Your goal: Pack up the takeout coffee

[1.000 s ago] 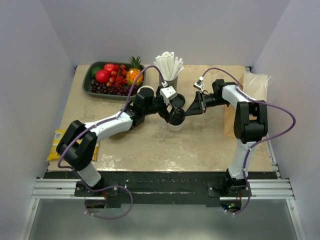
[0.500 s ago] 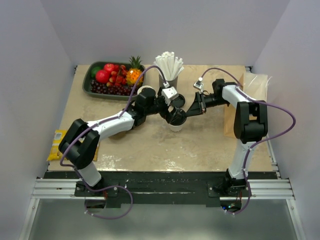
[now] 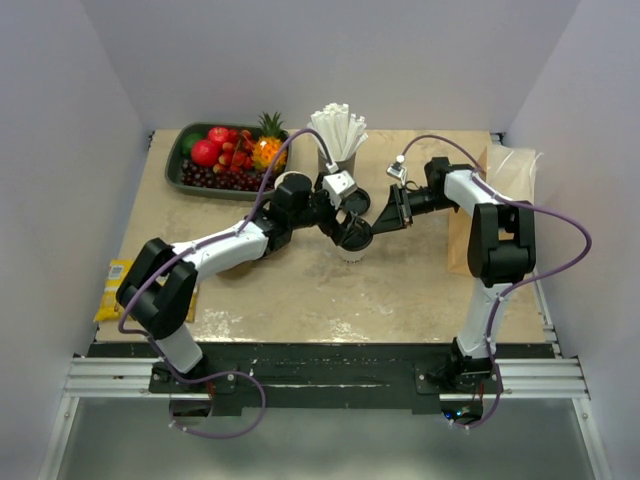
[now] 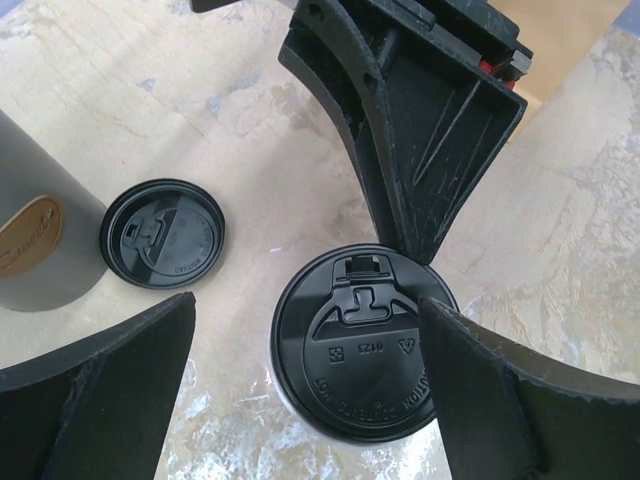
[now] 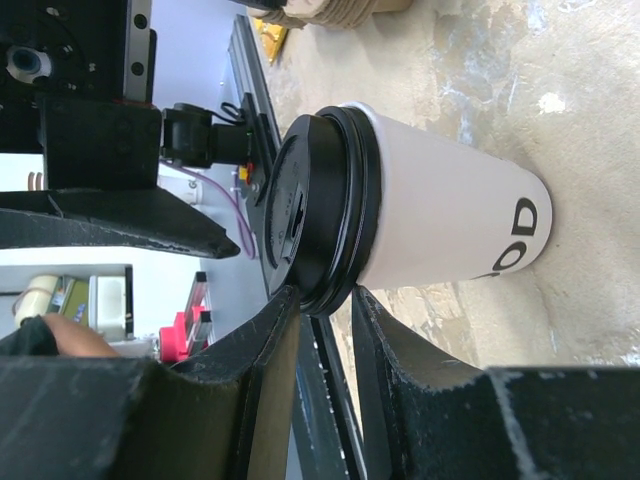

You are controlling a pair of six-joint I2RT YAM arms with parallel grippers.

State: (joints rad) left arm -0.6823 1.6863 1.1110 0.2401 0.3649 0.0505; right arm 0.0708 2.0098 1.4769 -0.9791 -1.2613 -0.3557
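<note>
Far left, a yellow packet (image 3: 112,285) lies at the edge of the table (image 3: 300,290), and there's a fruit tray (image 3: 186,172) up in the back corner. Moving in, the left arm stretches across to centre. Its left gripper (image 4: 307,300) hangs right above the cup with its fingers spread wide, one either side of the lid, gripping nothing. Just beside it is the grey cup of straws (image 3: 338,135), with a spare black lid (image 4: 162,233) flat on the table next to it.

Centre stage is the takeout coffee (image 5: 450,220), upright on the marbled top just in front of the straws. It's a white paper cup with black lettering ending in "OD" down its side. It's capped by a round black lid, embossed, with the sip tab at the edge. From the right comes the right gripper (image 5: 322,300), its fingers drawn nearly together and nipping the lid's rim. At the far right edge lies a brown bag (image 3: 458,250).
</note>
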